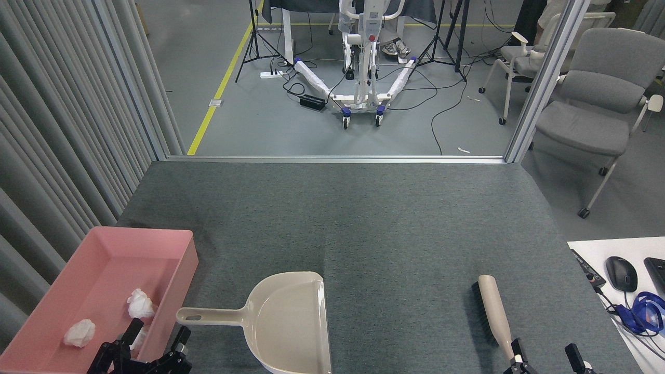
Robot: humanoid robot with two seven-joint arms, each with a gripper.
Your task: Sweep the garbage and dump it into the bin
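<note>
1. At the far left, left of the dustpan, a wall of grey vertical slats (62,119) runs beside the carpet.
2. Just left of the dustpan's handle sits the bin (171,244), a shallow pink tray with sloped sides and rounded corners, resting on the grey carpet (395,223).
3. Inside the bin lies the garbage (140,304): small crumpled white tissue wads. One sits near the left wall, one nearer the right wall, and a third is partly hidden behind the left gripper.
4. The left gripper (155,338) rises from the bottom edge over the bin's near right corner, just below the handle end. Its dark fingers stand spread apart with nothing between them.
5. The beige dustpan (291,327) lies flat on the carpet, handle pointing left toward the bin, its scoop bare and cut off by the bottom edge.
6. Well to the right of the dustpan lies a brush (491,311) with a beige back and dark bristles on its left side.
7. The right gripper (545,358) barely shows at the bottom edge, its fingers apart, one finger at the brush's near end; whether it touches the brush I cannot tell.
8. Further right, a white desk corner (587,249) carries a black mouse (621,274) and a blue cord (644,311).
9. Beyond the carpet stand grey chairs (597,104) and a wheeled white frame (361,78) among cables.
</note>
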